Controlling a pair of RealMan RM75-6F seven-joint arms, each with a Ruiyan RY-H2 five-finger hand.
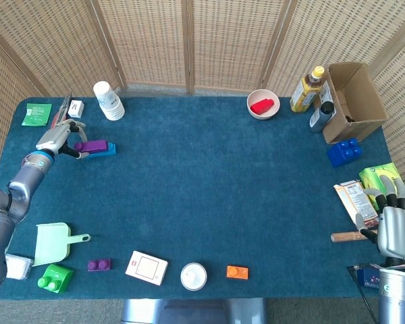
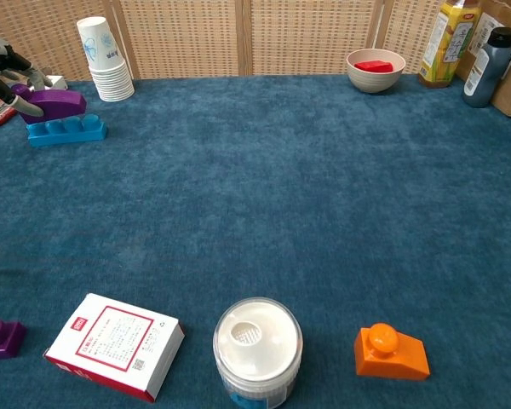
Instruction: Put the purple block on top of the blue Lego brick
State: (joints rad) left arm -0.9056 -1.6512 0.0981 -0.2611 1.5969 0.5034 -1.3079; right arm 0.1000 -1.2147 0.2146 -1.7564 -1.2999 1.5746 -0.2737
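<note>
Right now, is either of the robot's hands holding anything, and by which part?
The left hand holds the purple block by its left end, just above the blue Lego brick. The right hand holds nothing.

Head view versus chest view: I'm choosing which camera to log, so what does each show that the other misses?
Only the head view shows the right hand, open at the table's near right edge, along with the green brick. Only the chest view shows from the side how the purple block stands over the blue Lego brick. Both show the left hand holding that block, the paper cups, the bowl, the orange brick and the white jar.
</note>
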